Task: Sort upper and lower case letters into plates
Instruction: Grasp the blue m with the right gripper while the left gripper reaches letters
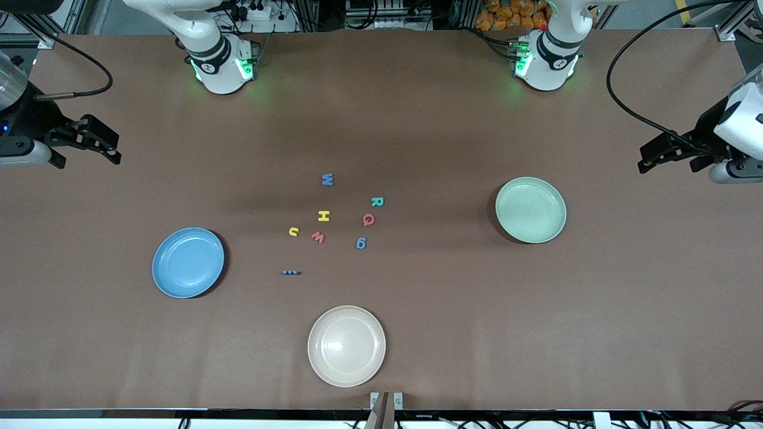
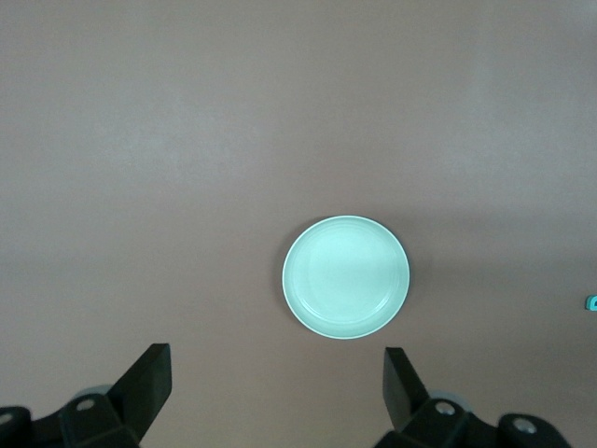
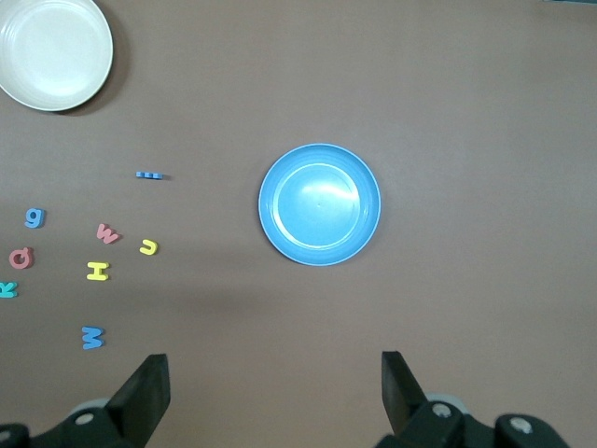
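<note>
Eight foam letters lie loose mid-bench, all flat but one: blue W [image 1: 326, 179] farthest from the front camera, teal R [image 1: 377, 202], red Q [image 1: 368, 220], yellow H [image 1: 323, 216], yellow u [image 1: 293, 231], red w [image 1: 318, 238], blue g [image 1: 360, 242], and a blue piece [image 1: 290, 273] standing on edge, nearest the camera, its character unreadable. Blue plate [image 1: 188, 262] sits toward the right arm's end, mint plate [image 1: 530, 210] toward the left arm's end; neither holds anything. Cream plate [image 1: 346, 345] lies nearest the camera, also bare. Right hand [image 1: 98, 141] waits over the bench edge at its own end, fingers spread, gripping nothing. Left hand [image 1: 667, 155] likewise over its end, released, the mint plate [image 2: 345, 276] below its camera.
</note>
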{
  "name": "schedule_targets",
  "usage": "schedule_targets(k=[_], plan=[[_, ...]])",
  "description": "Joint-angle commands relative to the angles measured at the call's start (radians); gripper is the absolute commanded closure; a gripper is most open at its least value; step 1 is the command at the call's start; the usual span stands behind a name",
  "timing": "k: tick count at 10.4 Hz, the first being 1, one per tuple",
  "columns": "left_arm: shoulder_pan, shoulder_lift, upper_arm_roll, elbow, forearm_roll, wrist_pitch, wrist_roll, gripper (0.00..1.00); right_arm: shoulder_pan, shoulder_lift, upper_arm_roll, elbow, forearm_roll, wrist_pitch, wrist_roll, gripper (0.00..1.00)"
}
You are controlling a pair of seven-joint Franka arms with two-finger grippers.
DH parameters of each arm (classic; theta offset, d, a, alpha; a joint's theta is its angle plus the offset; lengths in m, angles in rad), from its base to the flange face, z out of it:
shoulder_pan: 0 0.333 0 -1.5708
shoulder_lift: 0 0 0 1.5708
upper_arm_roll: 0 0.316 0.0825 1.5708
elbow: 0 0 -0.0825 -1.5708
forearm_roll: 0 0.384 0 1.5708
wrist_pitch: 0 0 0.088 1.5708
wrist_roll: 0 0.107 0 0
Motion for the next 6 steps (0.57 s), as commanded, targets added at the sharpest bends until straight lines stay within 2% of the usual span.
schedule_targets(k=[1,4,6], plan=[[-0.010,-0.024,0.007,-0.023,0.015,0.007,-0.010,0.00,0.009,0.013,-0.007,0.030,-0.016,-0.015,-0.010,0.00],[-0.009,-0.016,-0.003,-0.014,0.005,-0.025,-0.019,0.00,0.009,0.015,-0.007,0.031,-0.016,-0.013,-0.009,0.00],[-0.017,-0.007,-0.086,-0.014,0.002,-0.065,-0.025,0.00,0.024,0.051,-0.010,0.044,0.000,-0.005,-0.007,0.00]])
